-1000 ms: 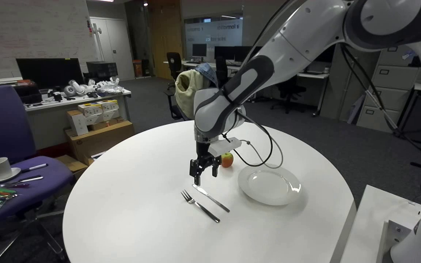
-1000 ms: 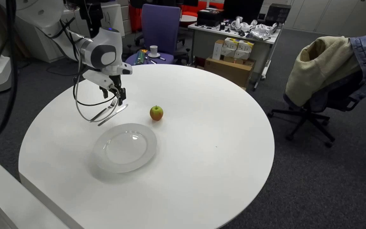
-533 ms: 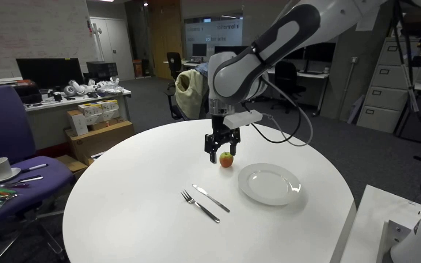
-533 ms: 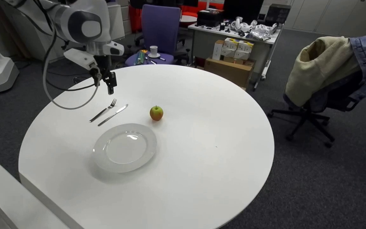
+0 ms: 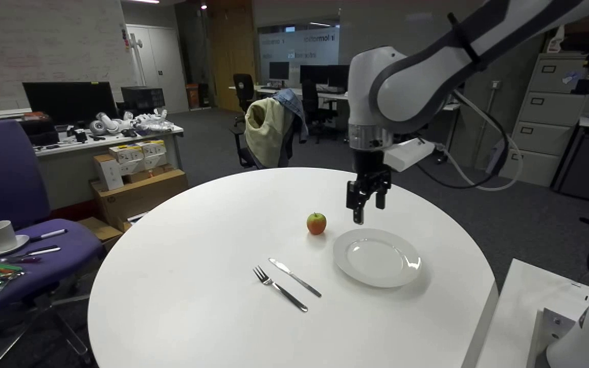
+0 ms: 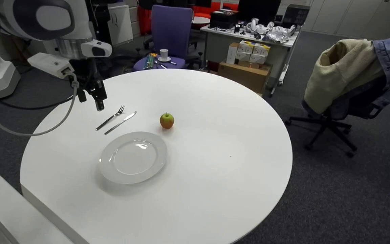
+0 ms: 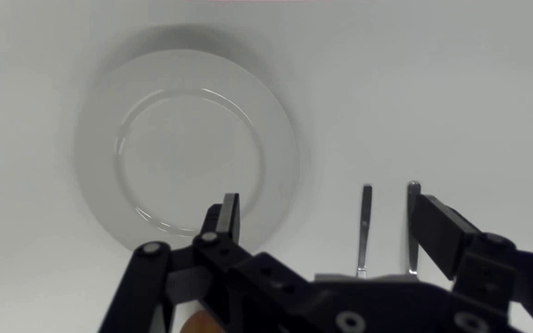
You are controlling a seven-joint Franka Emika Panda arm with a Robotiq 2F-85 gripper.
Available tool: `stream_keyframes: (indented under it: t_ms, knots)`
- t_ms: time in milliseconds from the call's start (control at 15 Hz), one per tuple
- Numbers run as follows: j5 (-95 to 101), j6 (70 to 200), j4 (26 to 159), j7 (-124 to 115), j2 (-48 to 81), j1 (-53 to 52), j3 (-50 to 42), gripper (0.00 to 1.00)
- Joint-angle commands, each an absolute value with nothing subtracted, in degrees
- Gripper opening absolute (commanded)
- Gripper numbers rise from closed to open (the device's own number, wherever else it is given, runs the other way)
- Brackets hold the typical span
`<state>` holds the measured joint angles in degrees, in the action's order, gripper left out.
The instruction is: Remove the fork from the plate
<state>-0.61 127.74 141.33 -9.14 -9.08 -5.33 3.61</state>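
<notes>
The silver fork [image 5: 287,295] lies flat on the white table, with its tines showing in both exterior views [image 6: 110,118]. In the wrist view only its handle [image 7: 413,254] shows, partly behind a finger; its tines are hidden there. A slim straight silver knife [image 5: 295,277] lies beside it, between fork and plate. The round white plate [image 5: 376,263] is bare and apart from the cutlery; it also shows in an exterior view [image 6: 134,157]. My gripper [image 5: 369,211] is open and empty, well above the table. In the wrist view its fingers [image 7: 328,199] are wide apart.
A reddish-yellow apple [image 5: 316,224] stands on the round table [image 5: 187,306] near the plate. A side surface [image 5: 524,306] adjoins the table by the robot base. A purple chair [image 5: 44,245] with a cup stands off the table. Cables hang from the arm.
My gripper has risen from just above the cutlery and moved away from it, back toward the robot base. It stays open and empty. The fork, knife, plate and apple have not moved.
</notes>
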Motion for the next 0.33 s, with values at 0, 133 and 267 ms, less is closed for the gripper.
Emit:
stream_keyframes:
  t_ms: [0,133,267]
  knots:
    - [3.34,127.29,151.22,-4.22,-20.85,-2.14,1.73,1.0]
    - [2.04,127.37,148.16,-5.75,-16.41,-2.3,2.4,1.0]
    - [2.48,127.37,150.56,-4.79,-19.31,-1.26,1.6,1.0]
